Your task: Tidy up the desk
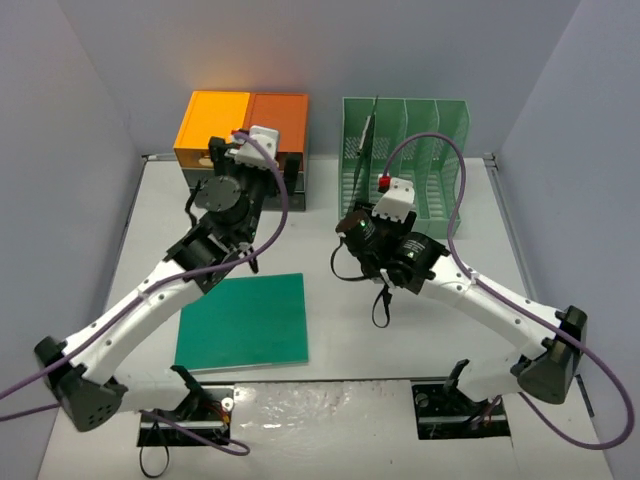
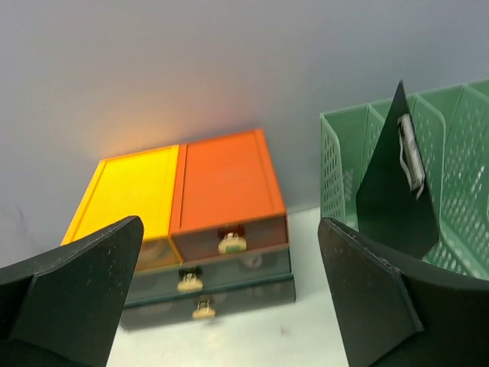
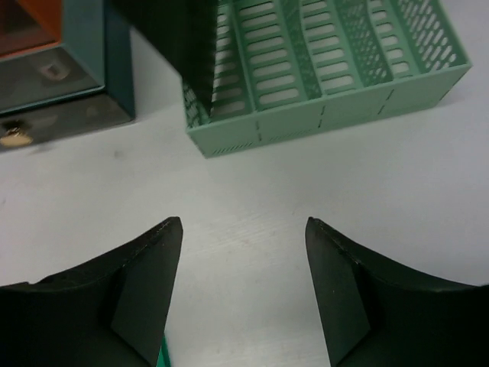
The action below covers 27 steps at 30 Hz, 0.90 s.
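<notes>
Desk (image 1: 345, 345): left gripper (image 2: 229, 223) hovering spread wide (nothing between) before drawers (image 1: 245, 125), upper left; right gripper (image 3: 243, 222), spread, hanging mid-frame; green board (image 1: 243, 322) lying lower left.

Even overhead light floods the white desk (image 1: 330, 340) in our top view, glaring off its near edge. Our wrist views are softer: dark fingers (image 2: 76, 298) blur, and the drawer unit (image 2: 221, 191) tints the wall (image 2: 153, 115) orange.
</notes>
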### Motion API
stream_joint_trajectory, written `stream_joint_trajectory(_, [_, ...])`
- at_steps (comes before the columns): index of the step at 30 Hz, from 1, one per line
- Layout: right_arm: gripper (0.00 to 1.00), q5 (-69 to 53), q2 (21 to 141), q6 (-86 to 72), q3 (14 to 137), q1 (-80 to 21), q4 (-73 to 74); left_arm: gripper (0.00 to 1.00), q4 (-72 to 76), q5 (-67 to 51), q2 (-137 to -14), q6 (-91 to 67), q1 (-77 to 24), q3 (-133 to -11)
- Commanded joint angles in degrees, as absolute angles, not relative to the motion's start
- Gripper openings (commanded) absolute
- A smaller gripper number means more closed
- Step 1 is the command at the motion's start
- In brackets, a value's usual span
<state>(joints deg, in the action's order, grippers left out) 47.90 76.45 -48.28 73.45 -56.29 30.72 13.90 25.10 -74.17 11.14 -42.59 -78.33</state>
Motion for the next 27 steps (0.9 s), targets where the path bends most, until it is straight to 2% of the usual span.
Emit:
stream_joint_trajectory(1, [0.43, 41.71, 81.86, -37.48, 77.5, -46.82, 19.63, 0.97, 4.73, 32.2, -63.27, 5.23, -45.07, -73.73])
stream_joint_trajectory(5, [0.2, 38.28, 87.61, -33.02, 82.65, -42.82, 17.34, 0.97, -1.09, 35.0, -55.61, 2.77, -45.98, -70.19])
stream_joint_trajectory(8, [0.1, 35.72, 91.87, -31.21, 87.8, -41.94, 16.88, 0.97, -4.65, 36.29, -53.19, 2.49, -46.17, -69.82])
stream_joint_trajectory(14, [0.09, 34.18, 95.78, -30.37, 93.62, -41.02, 16.88, 0.97, -7.44, 36.23, -52.46, 1.79, -46.31, -70.22])
stream_joint_trajectory(27, [0.14, 26.64, 100.79, -29.36, 96.37, -29.62, 16.92, 0.97, -9.9, 35.51, -53.06, 2.63, -46.38, -71.88])
